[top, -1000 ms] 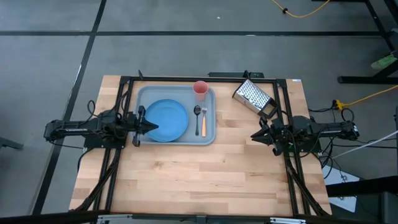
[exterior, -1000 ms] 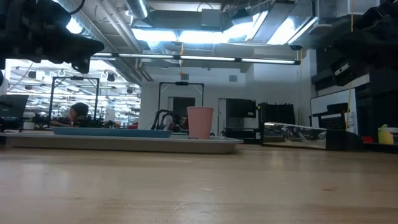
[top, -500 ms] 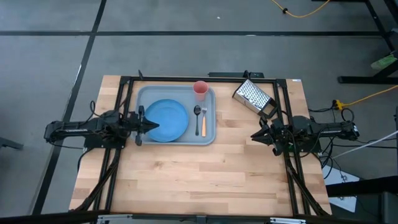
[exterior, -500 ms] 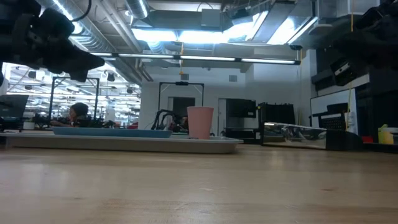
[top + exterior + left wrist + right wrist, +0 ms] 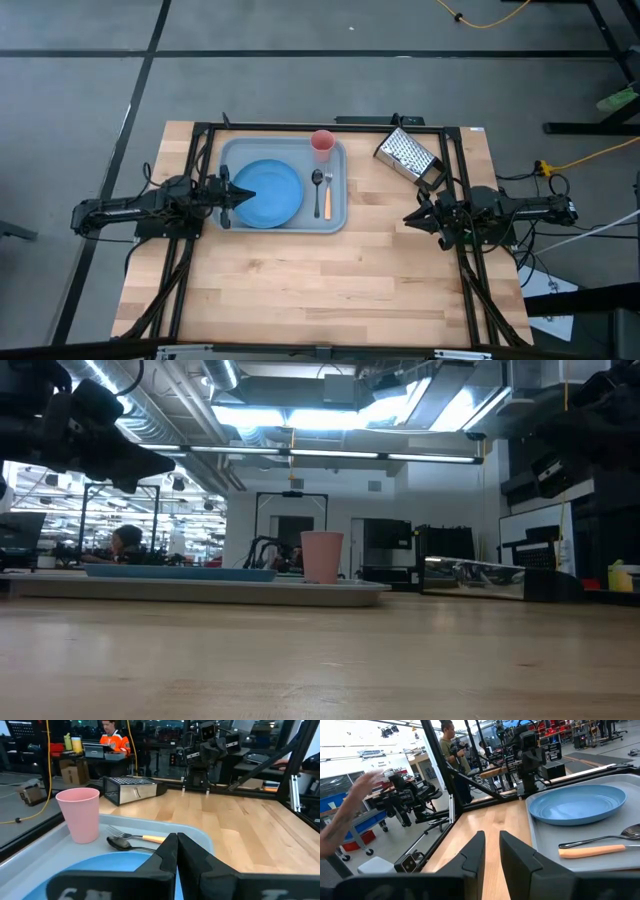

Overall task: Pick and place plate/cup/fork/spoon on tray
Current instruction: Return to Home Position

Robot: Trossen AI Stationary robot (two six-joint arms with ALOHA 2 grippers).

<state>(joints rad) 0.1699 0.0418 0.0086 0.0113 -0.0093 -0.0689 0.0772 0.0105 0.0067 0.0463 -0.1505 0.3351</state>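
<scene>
The grey-blue tray (image 5: pixel 232 150) lies at the table's far left-centre. On it lie the blue plate (image 5: pixel 272 195), the dark spoon (image 5: pixel 317 180) and the orange-handled fork (image 5: pixel 326 197), and the pink cup (image 5: pixel 322 144) stands upright in its far right corner. My left gripper (image 5: pixel 248 195) is shut and empty; it hovers over the plate's left rim, well above the tray in the low view (image 5: pixel 170 462). My right gripper (image 5: pixel 406 217) waits near the table's right edge, its fingers a narrow gap apart and empty.
A metal box grater (image 5: pixel 408 157) lies on its side at the far right, beside the tray. Bare wood fills the table's near half. Black frame rails run along both sides. A person's raised hand (image 5: pixel 350 805) shows in the room beyond the table.
My left gripper has gone a little toward the table's far edge and down, staying above the plate's left rim. Nothing on the tray has moved.
</scene>
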